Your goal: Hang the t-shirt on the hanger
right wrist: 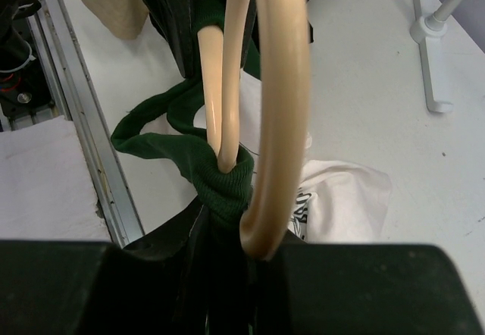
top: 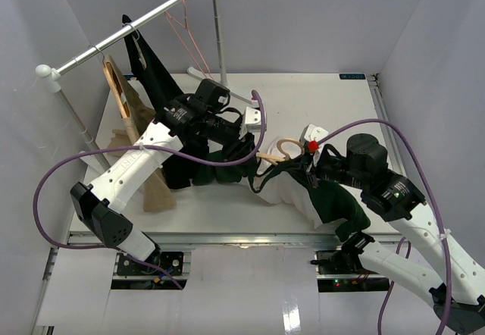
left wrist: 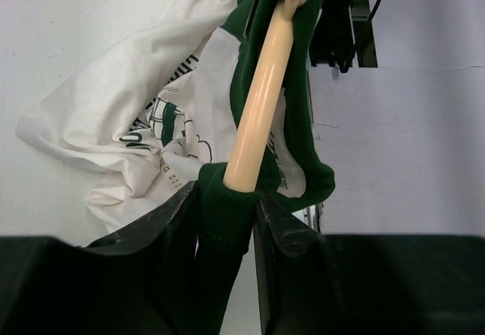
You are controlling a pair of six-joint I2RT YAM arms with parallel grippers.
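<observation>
The light wood hanger (top: 276,151) lies between my two grippers above the table's middle. The t-shirt (top: 303,195), dark green with a cream-white panel, drapes from it onto the table. My left gripper (top: 244,149) is shut on the green ribbed collar (left wrist: 223,206), with one hanger arm (left wrist: 261,100) running out of the cloth. The white panel (left wrist: 114,123) lies crumpled on the table behind. My right gripper (top: 307,162) is shut on green collar cloth (right wrist: 220,176) bunched around the hanger (right wrist: 284,85), whose curved end sits against the jaws. The hanger's hook is hidden.
A clothes rack bar (top: 129,28) crosses the back left, carrying a pink wire hanger (top: 184,36), a black garment (top: 155,70) and a tan garment (top: 136,119). The rack's post foot (right wrist: 436,39) stands on the table. The table's front rail (right wrist: 76,123) runs close by.
</observation>
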